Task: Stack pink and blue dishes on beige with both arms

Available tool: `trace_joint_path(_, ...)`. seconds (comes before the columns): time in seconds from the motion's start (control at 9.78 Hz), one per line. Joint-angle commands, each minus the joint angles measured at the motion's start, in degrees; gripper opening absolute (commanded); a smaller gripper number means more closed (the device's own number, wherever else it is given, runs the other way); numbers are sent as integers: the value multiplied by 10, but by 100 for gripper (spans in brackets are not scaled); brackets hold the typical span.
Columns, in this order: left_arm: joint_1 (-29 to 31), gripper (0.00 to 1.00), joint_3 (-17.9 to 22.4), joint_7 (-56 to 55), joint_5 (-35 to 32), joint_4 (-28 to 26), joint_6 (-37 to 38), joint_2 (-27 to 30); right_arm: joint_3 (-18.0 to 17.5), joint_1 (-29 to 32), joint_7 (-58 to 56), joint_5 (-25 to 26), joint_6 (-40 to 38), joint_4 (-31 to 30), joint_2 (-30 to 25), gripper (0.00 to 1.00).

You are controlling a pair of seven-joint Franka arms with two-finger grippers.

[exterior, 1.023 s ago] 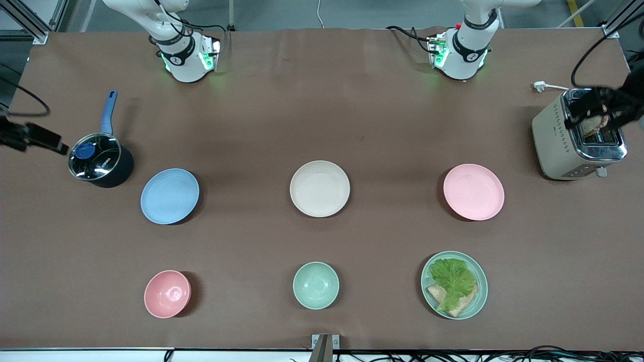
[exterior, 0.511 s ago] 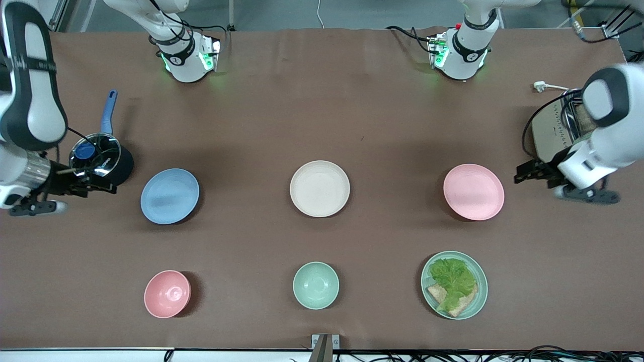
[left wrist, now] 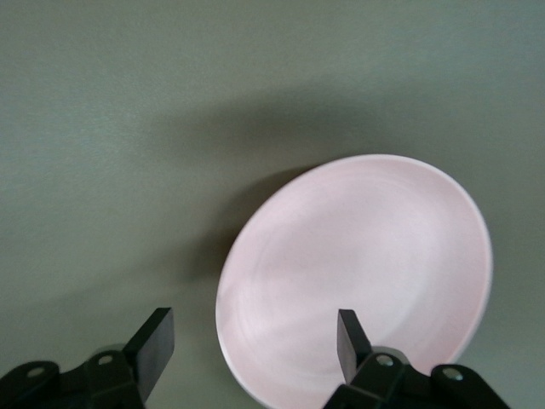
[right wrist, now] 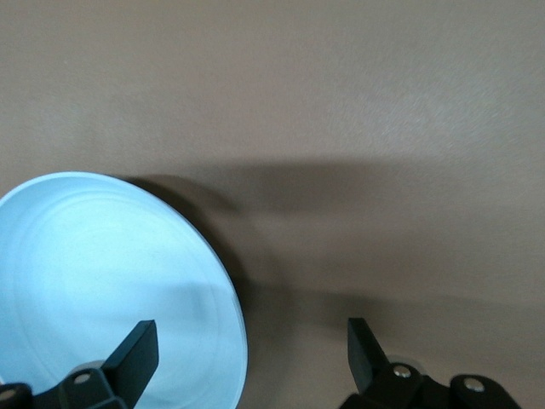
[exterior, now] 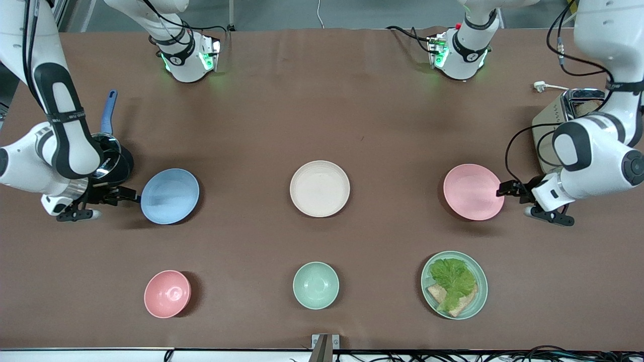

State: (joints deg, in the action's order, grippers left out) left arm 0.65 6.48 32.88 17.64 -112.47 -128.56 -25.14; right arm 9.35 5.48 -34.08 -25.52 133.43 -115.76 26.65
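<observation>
Three wide plates lie in a row across the table's middle. The light blue plate (exterior: 170, 196) is toward the right arm's end, the cream-beige plate (exterior: 320, 188) in the centre, the pale pink plate (exterior: 473, 191) toward the left arm's end. My right gripper (exterior: 131, 196) is low at the blue plate's outer rim. In the right wrist view it (right wrist: 251, 349) is open, with the blue plate's (right wrist: 111, 281) edge between its fingers. My left gripper (exterior: 504, 191) is at the pink plate's outer rim. It (left wrist: 253, 341) is open astride the pink plate's (left wrist: 358, 273) edge.
A dark pot (exterior: 119, 162) with a blue handle sits beside the right arm's wrist. A toaster (exterior: 546, 123) stands at the left arm's end. Nearer the front camera are a small pink bowl (exterior: 167, 294), a mint-green bowl (exterior: 316, 285) and a mint-green plate (exterior: 482, 289) with lettuce and bread.
Both arms have swung in from the table's ends and come down. Each open gripper now sits at the outer rim of its plate. The plates have not moved.
</observation>
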Motion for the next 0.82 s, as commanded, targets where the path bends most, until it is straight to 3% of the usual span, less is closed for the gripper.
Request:
trace_joint_path(0.0,5,85,-1,31,24,2,-29,-46,-2,-3,-19,-43,6,-17,3,84)
trace_joint_path(0.31,14,68,-1,46,36,-1,-29,-62,-3,-15,-31,-80,29,-31,14,65)
trace_joint_path(0.41,15,61,-1,56,36,-4,-29,-63,-3,-15,-32,-83,26,-32,13,53)
trace_joint_path(0.51,21,32,-1,69,37,-8,-29,-62,-3,-14,-33,-84,25,-34,17,42)
trace_joint_path(0.61,25,14,-2,75,37,-8,-27,-57,-3,-14,-33,-88,29,-41,21,29)
trace_joint_path(0.72,27,8,-4,76,40,-9,-25,-55,-3,-14,-32,-103,25,-41,20,5)
